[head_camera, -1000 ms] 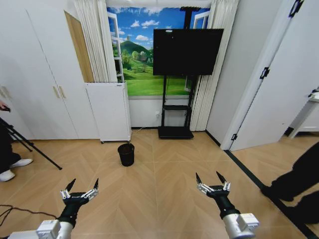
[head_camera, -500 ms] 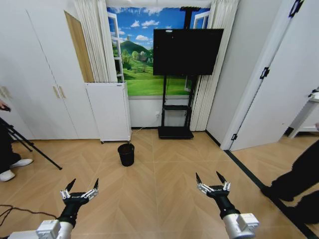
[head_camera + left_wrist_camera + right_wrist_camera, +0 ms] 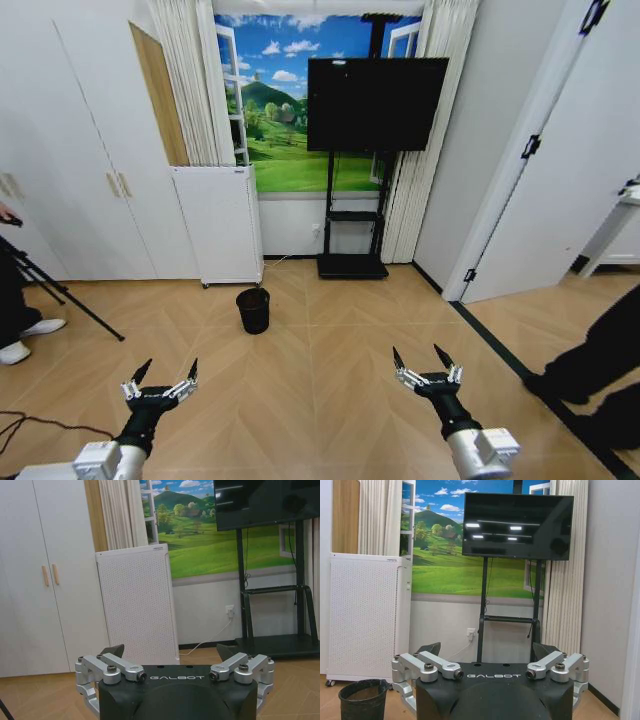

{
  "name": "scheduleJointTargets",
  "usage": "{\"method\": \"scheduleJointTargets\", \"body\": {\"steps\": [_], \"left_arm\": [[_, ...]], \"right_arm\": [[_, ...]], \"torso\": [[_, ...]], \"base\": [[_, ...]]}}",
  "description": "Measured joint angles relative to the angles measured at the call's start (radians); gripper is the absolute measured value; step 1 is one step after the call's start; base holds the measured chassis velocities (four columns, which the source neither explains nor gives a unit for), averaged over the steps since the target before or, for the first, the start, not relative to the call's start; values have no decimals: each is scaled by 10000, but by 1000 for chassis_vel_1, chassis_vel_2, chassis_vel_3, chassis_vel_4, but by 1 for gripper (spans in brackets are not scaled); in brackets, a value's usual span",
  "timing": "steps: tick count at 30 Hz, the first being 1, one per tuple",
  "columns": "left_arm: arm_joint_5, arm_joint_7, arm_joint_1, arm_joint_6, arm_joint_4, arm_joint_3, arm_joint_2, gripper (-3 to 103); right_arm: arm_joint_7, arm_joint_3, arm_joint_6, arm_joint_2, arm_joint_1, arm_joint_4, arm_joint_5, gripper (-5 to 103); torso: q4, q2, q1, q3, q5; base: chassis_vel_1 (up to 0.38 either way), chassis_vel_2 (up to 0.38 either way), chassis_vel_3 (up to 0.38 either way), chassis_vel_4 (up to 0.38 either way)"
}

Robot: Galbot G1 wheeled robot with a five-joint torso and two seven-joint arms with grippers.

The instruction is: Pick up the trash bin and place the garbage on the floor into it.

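The trash bin (image 3: 253, 310), small, black and round, stands upright on the wooden floor in front of the white perforated appliance, well ahead of both arms. It also shows in the right wrist view as the trash bin (image 3: 363, 699). My left gripper (image 3: 160, 376) is held low at the near left, open with nothing in it. My right gripper (image 3: 424, 363) is held low at the near right, also open with nothing between its fingers. The garbage is out of view. In the left wrist view my left gripper (image 3: 171, 652) has its fingers spread apart.
A tall white perforated appliance (image 3: 218, 225) stands against the back wall, a TV on a black stand (image 3: 352, 265) to its right. A tripod leg (image 3: 70, 298) and a person's feet lie at far left. Another person's legs are at far right. A cable (image 3: 40, 425) lies near left.
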Motion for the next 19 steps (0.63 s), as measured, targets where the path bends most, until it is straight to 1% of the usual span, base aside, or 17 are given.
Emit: {"method": "scheduleJointTargets", "body": {"steps": [19], "left_arm": [[0, 0, 0, 0, 0, 0, 0, 100]], "right_arm": [[0, 0, 0, 0, 0, 0, -1, 100]], "torso": [[0, 0, 0, 0, 0]], "base": [[0, 0, 0, 0]]}}
